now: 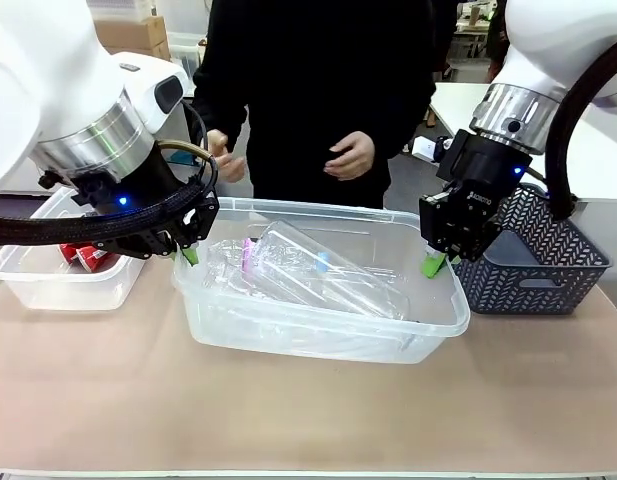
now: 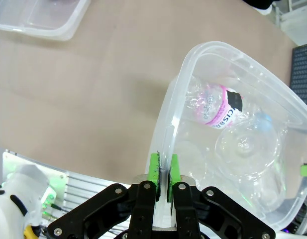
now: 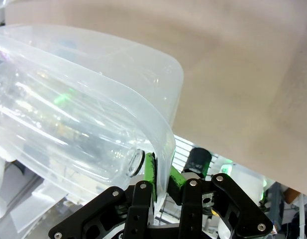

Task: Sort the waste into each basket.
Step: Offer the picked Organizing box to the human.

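left pincer (image 2: 163, 169) — clamped on bottle tub (image 1: 318, 340) rim | right pincer (image 3: 160, 174) — clamped on opposite rim

My arms are glossy white with brushed silver wrist rings. My left gripper (image 1: 191, 254) and right gripper (image 1: 435, 264) are black with bright green pads, silver screw heads dotting their linkages. Small blue lights glow on both wrists, and ribbed black cable sleeves loop alongside.

Two clear tubs (image 1: 318, 330) (image 1: 48, 285), one grey lattice basket (image 1: 548, 265), several clear bottles (image 1: 328, 275), uncountable; red cans (image 1: 88, 257), number unclear.
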Motion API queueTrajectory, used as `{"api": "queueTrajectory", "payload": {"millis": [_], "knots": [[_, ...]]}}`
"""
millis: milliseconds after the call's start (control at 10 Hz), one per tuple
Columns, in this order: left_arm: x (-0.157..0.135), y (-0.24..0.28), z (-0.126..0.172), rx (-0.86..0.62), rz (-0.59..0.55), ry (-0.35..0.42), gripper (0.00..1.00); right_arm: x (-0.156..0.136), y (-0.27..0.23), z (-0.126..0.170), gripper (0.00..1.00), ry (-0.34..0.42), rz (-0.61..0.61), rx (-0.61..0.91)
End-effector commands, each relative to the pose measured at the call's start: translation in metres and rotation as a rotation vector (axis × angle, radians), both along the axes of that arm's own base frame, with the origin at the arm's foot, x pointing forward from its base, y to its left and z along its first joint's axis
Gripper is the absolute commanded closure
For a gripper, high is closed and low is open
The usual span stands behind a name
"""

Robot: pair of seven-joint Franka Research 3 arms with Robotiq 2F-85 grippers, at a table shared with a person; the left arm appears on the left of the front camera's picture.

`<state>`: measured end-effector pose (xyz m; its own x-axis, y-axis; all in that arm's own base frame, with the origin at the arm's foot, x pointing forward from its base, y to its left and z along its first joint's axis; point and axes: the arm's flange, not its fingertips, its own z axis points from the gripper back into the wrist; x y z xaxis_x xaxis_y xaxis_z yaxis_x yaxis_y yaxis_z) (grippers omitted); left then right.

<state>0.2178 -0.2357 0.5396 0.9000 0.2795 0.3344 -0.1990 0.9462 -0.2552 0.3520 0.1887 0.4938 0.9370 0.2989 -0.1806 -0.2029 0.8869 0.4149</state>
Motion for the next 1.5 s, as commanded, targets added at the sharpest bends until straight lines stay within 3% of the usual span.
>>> {"api": "queueTrajectory", "payload": {"millis": [0, 500, 600, 700, 900, 1100, 1300, 1400], "knots": [[0.003, 0.001, -0.002, -0.021, 0.017, -0.002, 1.0, -0.004, 0.003, 0.003, 1.0, 0.003, 0.026, 0.027], [0.003, 0.001, -0.002, -0.021, 0.017, -0.002, 1.0, -0.004, 0.003, 0.003, 1.0, 0.003, 0.026, 0.027], [0.0, 0.0, 0.0, 0.0, 0.0, 0.0, 0.91, 0.0, 0.0, 0.0, 0.94, 0.0, 0.0, 0.0], [0.051, -0.005, 0.0, -0.016, -0.034, 0.024, 0.91, 0.044, 0.018, 0.012, 0.94, 0.019, 0.059, -0.023], [0.125, -0.008, -0.008, 0.007, -0.042, 0.019, 0.91, 0.111, 0.04, 0.026, 0.94, 0.031, 0.097, -0.012], [0.159, -0.01, -0.031, 0.055, -0.095, 0.112, 0.91, 0.144, 0.048, 0.015, 0.94, 0.081, 0.135, 0.025], [0.165, -0.006, -0.042, -0.006, -0.076, 0.126, 0.91, 0.154, 0.048, -0.01, 0.94, 0.152, 0.124, 0.043], [0.166, 0.013, -0.044, 0.061, -0.067, 0.123, 0.91, 0.155, 0.031, -0.011, 0.94, 0.049, 0.082, -0.045]]}}
